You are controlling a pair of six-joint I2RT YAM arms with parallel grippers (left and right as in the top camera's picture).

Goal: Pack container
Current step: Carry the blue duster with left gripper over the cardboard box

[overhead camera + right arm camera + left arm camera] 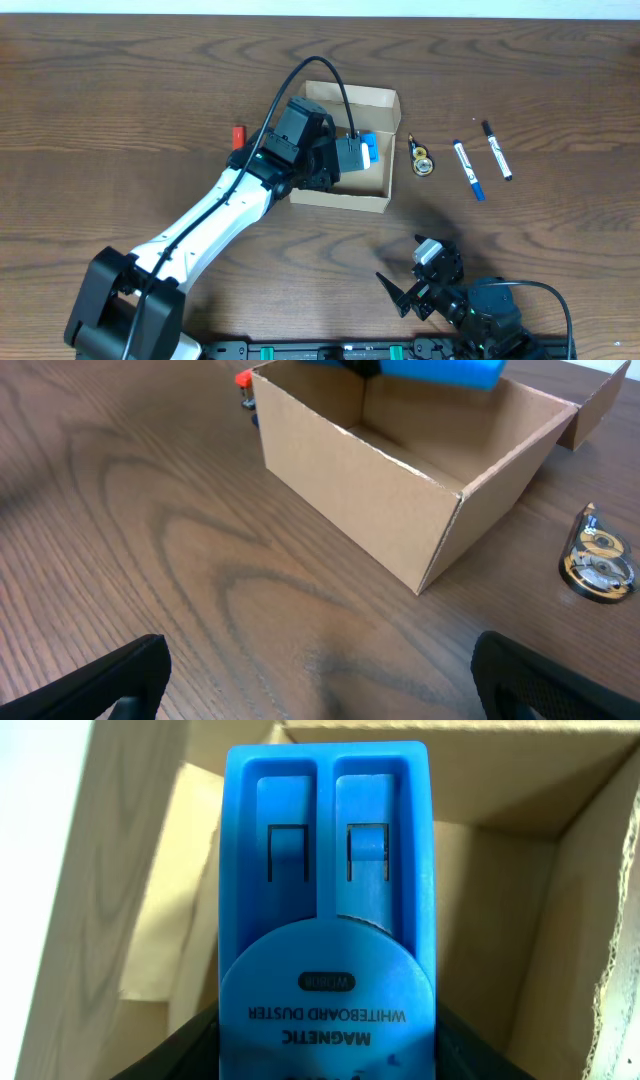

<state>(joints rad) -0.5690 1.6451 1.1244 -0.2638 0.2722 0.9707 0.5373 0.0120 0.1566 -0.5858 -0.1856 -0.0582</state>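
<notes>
Brown table [120, 80]: left gripper [356, 154] clamps duster [370, 148] over box [340, 201]. A tilted drop could catch its wall. Right gripper [325, 688] spread wide.

Bright, even light from above, shadows soft. Blue duster [330, 900] in the left gripper [330, 1055] reads sharp, and white fills only the far corner beyond its left finger. Right gripper [320, 680] fingertips go dark and blurry.

Tan cardboard container [345, 199], lid open, upright mid-table w/ blue duster [368, 148] held above
</notes>
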